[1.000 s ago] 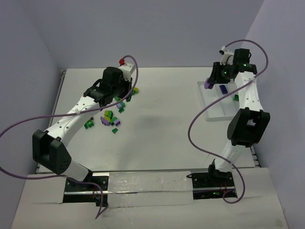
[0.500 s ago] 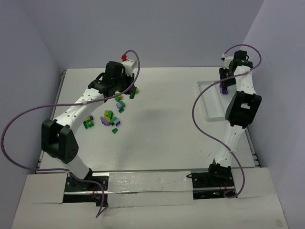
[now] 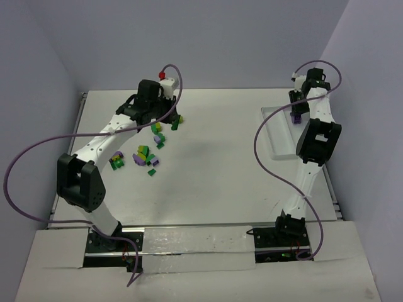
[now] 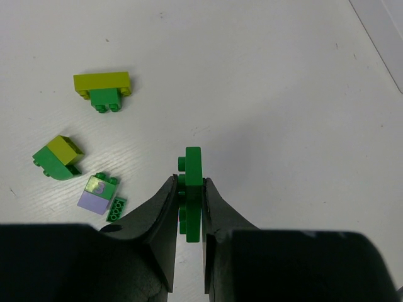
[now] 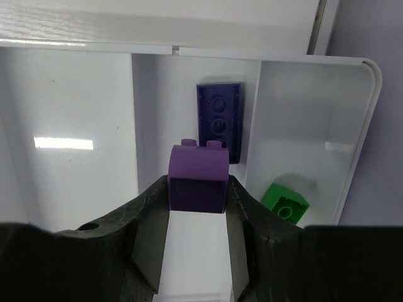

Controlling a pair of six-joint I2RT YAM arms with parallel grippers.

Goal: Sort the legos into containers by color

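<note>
My left gripper (image 4: 189,181) is shut on a flat dark green lego (image 4: 192,165), held on edge well above the table. In the top view it hangs (image 3: 153,113) at the far side of the pile of legos (image 3: 146,157). My right gripper (image 5: 198,189) is shut on a purple lego (image 5: 198,170) with a rounded top. It hovers over the middle compartment of the white container (image 5: 371,75), which lies at the far right (image 3: 272,129). A dark purple plate (image 5: 219,121) lies in that middle compartment. A green brick (image 5: 284,204) lies in the compartment to its right.
Loose legos lie left of the left gripper: a yellow-green and green pair (image 4: 104,88), a green and yellow-green block (image 4: 56,157), and a lavender one with a small green plate (image 4: 99,195). The table's right edge runs close behind the container.
The right arm has swung right and farther out over the container, carrying the purple lego. The left gripper has shifted slightly toward the far side of the pile, still holding the green lego.
</note>
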